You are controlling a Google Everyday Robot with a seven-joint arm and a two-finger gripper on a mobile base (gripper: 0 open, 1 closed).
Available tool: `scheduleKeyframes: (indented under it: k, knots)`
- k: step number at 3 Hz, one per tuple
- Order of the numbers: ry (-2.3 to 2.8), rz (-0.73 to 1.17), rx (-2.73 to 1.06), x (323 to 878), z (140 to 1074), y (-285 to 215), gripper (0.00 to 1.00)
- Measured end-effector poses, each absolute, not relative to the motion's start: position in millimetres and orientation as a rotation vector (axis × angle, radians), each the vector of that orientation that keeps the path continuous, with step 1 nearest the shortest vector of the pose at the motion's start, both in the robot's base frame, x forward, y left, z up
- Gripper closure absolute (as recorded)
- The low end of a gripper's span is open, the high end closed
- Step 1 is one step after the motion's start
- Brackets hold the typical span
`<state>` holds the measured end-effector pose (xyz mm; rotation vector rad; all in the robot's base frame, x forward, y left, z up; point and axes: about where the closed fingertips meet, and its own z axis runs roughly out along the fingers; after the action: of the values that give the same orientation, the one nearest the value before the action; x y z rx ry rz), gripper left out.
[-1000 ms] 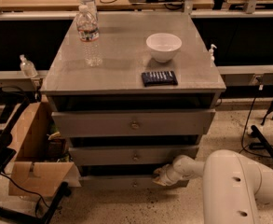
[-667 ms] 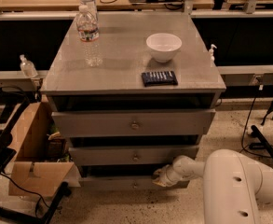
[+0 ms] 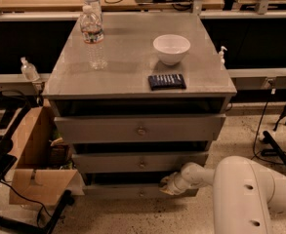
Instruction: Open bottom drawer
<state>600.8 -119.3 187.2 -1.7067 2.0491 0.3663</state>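
Low down, just right of the small centre knob (image 3: 141, 194): gripper (image 3: 168, 185), at the upper edge of the bottom drawer (image 3: 118, 191) front (grip state: cannot tell). Lowest and slimmest of three grey fronts, that drawer, with a dark gap above it. On the cabinet top (image 3: 132, 77): clear water bottle (image 3: 92, 38), capped and upright; white bowl (image 3: 171, 48); dark flat packet (image 3: 167, 81) just in front of the bowl. Left on the floor, open cardboard box (image 3: 32, 150), contents unclear

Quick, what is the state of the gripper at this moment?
Gripper: low at the front of the bottom drawer, beside its knob; open, closed or holding cannot be told.
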Motion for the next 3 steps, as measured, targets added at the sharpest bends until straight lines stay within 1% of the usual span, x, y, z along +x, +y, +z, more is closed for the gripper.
scheduleKeyframes:
  k: [2,3]
  knots:
    - [2.049,0.366,-1.707,600.7,187.2,-119.3,1.0]
    - [2.049,0.366,-1.707,600.7,187.2,-119.2,0.82]
